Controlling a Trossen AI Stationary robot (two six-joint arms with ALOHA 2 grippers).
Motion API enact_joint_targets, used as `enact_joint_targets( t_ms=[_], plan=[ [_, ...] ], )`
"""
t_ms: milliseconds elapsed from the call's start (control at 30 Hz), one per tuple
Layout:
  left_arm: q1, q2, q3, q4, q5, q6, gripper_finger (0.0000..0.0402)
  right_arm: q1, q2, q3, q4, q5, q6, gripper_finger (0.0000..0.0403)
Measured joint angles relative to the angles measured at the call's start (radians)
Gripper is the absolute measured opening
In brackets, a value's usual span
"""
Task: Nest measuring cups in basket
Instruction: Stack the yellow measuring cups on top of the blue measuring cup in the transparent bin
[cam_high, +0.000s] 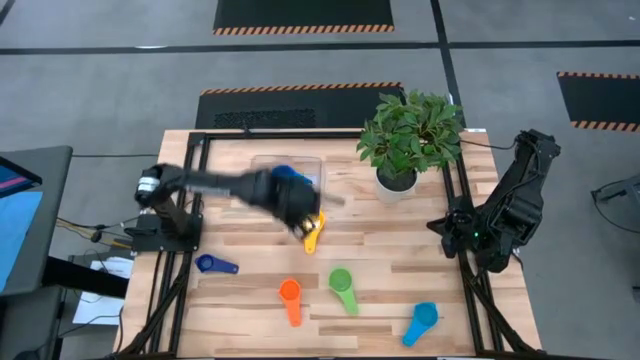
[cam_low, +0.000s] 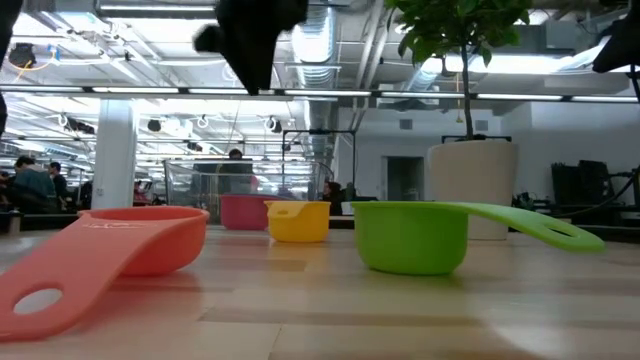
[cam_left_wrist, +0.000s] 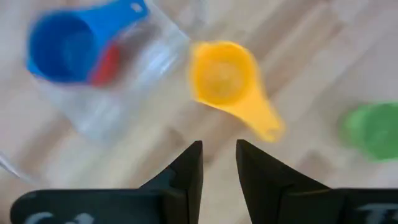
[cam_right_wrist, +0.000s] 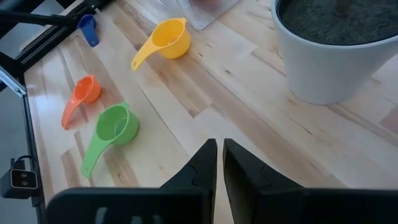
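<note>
The clear basket (cam_high: 262, 168) stands at the table's far middle. A blue cup (cam_left_wrist: 62, 46) sits in it, nested in a red cup (cam_left_wrist: 109, 62). The yellow cup (cam_high: 315, 236) lies on the table just near-right of the basket. My left gripper (cam_left_wrist: 219, 163) hangs above the table between the basket and the yellow cup (cam_left_wrist: 224, 74), pointing down, open, with nothing between its fingers. Dark blue (cam_high: 210, 265), orange (cam_high: 291, 298), green (cam_high: 343, 288) and light blue (cam_high: 422, 322) cups lie along the near half. My right gripper (cam_right_wrist: 220, 160) waits at the right edge, its fingers almost together and holding nothing.
A white pot with a green plant (cam_high: 397, 183) stands right of the basket, at the far right of the table. Black frame rails (cam_high: 190, 290) run along the left and right edges. Bare wood lies between the yellow cup and the near row of cups.
</note>
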Motion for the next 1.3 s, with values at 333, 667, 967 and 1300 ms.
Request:
enact_joint_targets(
  t_ms=[333, 667, 967, 1300],
  plan=[
    [-0.302, 0.003, -0.157, 0.219, -0.315, -0.168, 0.0085, 0.000, 0.000, 0.000, -0.006, 0.001, -0.068, 0.0054],
    [-0.204, 0.004, -0.359, 0.527, -0.311, 0.170, 0.0085, 0.000, 0.004, 0.000, 0.062, 0.000, -0.071, 0.0054],
    [-0.162, 0.002, -0.358, 0.328, -0.171, 0.142, 0.0084, 0.000, 0.057, 0.000, 0.087, -0.002, -0.071, 0.0054],
    [-0.184, 0.003, -0.486, 0.419, -0.102, 0.036, 0.0084, 0.000, 0.078, 0.000, 0.086, -0.016, -0.079, 0.0054]
  ],
)
